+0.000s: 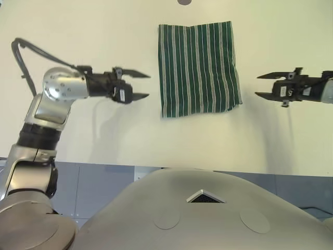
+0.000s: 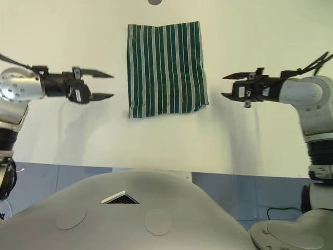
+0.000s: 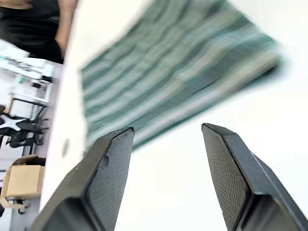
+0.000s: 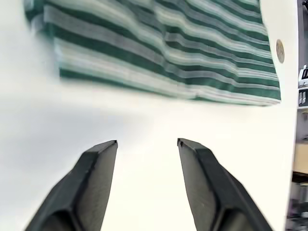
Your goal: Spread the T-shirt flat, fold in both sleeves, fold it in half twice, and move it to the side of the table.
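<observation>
Where the white worktop [image 1: 78,31] runs toward its far edge, the T-shirt [image 1: 199,69] lies folded into a compact rectangle. It is dark green, with thin white stripes running from the far side toward the robot. Its far hem sits close to the worktop's far edge, near a small grey disc [image 1: 184,1], and its near right corner pokes out a little beyond the rest of the fold.

The left pincer [image 1: 148,86] hangs just to the left of the shirt, pointing at its left edge. Its two dark fingers [image 3: 110,178] are spread wide with nothing between them. The right pincer [image 1: 257,85] is on the opposite side, a bit farther from the shirt's right edge and aimed back toward it. Its fingers [image 4: 96,178] are likewise parted and hold nothing. Neither pincer touches the cloth, and both are level with the near half of the shirt.
</observation>
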`<move>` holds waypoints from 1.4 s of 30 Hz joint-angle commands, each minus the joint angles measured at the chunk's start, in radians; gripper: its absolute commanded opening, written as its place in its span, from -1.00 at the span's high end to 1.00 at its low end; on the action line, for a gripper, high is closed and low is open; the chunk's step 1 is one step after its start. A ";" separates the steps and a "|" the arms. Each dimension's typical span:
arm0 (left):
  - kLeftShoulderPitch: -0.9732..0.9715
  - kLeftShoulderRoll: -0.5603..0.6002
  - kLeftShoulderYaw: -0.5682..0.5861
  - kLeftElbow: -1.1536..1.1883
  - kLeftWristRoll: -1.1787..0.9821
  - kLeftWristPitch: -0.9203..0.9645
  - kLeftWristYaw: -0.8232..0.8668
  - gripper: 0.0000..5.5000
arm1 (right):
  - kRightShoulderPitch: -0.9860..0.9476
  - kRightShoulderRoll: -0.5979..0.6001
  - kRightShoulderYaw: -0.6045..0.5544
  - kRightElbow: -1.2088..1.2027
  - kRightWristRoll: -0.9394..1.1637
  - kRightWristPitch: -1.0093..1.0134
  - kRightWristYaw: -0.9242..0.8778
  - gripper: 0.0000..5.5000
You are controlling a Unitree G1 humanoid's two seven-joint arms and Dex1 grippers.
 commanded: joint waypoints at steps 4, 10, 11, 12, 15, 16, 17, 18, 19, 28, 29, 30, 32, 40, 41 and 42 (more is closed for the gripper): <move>0.073 -0.060 -0.092 0.042 0.194 -0.151 0.146 0.07 | -0.045 0.072 0.093 0.194 -0.108 -0.360 -0.151 0.16; 0.012 -0.137 -0.167 0.119 0.261 -0.121 0.197 0.07 | -0.115 0.109 0.148 0.233 -0.153 -0.434 -0.194 0.16; -0.001 -0.149 -0.180 0.139 0.275 -0.120 0.206 0.07 | -0.124 0.111 0.156 0.234 -0.153 -0.441 -0.196 0.16; -0.019 -0.166 -0.196 0.164 0.292 -0.118 0.216 0.07 | -0.134 0.112 0.166 0.236 -0.156 -0.449 -0.195 0.16; -0.073 -0.208 -0.239 0.227 0.331 -0.113 0.239 0.07 | -0.162 0.116 0.195 0.254 -0.184 -0.476 -0.198 0.16; -0.086 -0.215 -0.253 0.241 0.330 -0.117 0.237 0.07 | -0.168 0.116 0.205 0.259 -0.187 -0.482 -0.200 0.16; -0.096 -0.219 -0.265 0.251 0.327 -0.121 0.234 0.07 | -0.172 0.117 0.212 0.264 -0.187 -0.486 -0.200 0.16; -0.106 -0.224 -0.276 0.261 0.323 -0.128 0.232 0.12 | -0.173 0.117 0.218 0.270 -0.186 -0.490 -0.202 0.16; -0.112 -0.227 -0.284 0.267 0.310 -0.130 0.228 0.18 | -0.173 0.117 0.224 0.276 -0.188 -0.495 -0.205 0.16; -0.167 -0.250 -0.335 0.386 0.248 -0.109 0.177 0.77 | -0.192 0.150 0.250 0.297 -0.197 -0.499 -0.244 0.82; -0.168 -0.252 -0.339 0.394 0.238 -0.108 0.168 0.82 | -0.193 0.152 0.251 0.296 -0.194 -0.497 -0.245 0.88; -0.169 -0.254 -0.343 0.403 0.224 -0.101 0.154 0.87 | -0.194 0.154 0.251 0.295 -0.189 -0.495 -0.246 0.94; -0.163 -0.259 -0.342 0.401 0.168 -0.074 0.118 0.97 | -0.191 0.158 0.254 0.290 -0.158 -0.476 -0.231 0.96; -0.036 -0.053 -0.146 -0.239 -0.586 0.644 -0.177 1.00 | 0.066 -0.041 0.208 -0.257 0.662 0.163 0.184 0.96; -0.043 -0.031 -0.122 -0.281 -0.644 0.731 -0.188 1.00 | 0.071 -0.061 0.190 -0.316 0.737 0.252 0.218 0.96; -0.068 -0.014 -0.102 -0.283 -0.693 0.823 -0.210 1.00 | 0.039 -0.064 0.180 -0.343 0.792 0.349 0.259 0.96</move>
